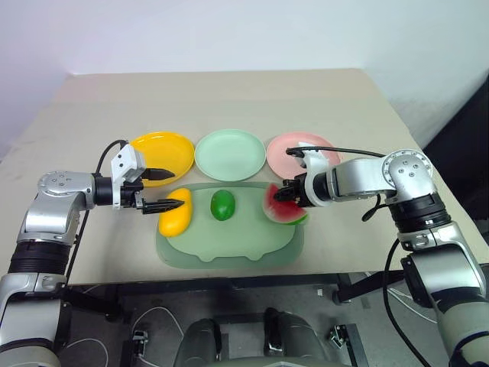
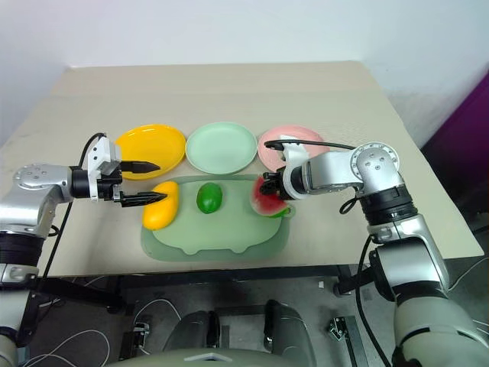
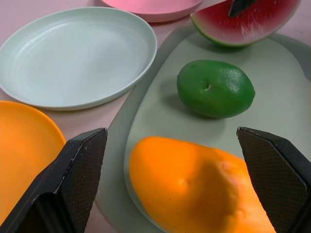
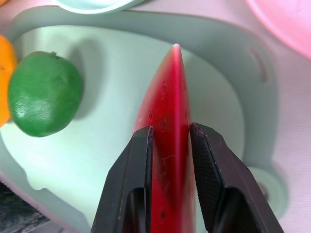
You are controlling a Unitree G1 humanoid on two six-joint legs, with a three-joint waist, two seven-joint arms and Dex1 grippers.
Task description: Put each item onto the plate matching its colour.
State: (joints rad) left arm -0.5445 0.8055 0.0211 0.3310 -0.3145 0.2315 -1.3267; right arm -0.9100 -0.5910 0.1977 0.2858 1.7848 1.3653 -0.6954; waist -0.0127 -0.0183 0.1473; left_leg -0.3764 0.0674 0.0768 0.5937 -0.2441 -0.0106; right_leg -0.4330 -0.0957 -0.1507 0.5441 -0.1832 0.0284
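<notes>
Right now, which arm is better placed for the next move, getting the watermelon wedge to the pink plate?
The right. The right gripper is shut on the watermelon wedge, and the pink plate lies just beyond it. The left gripper is open at the yellow fruit, on the mat's left side.

A beige table carries yellow, mint and pink plates, plus a pale-green mat.

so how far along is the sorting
Nothing is plated yet: all three plates are bare. In hand: the right gripper has its jaws shut on the watermelon wedge, bound for the pink plate. Left: the mango, by the left gripper's open jaws, and the green fruit.
</notes>
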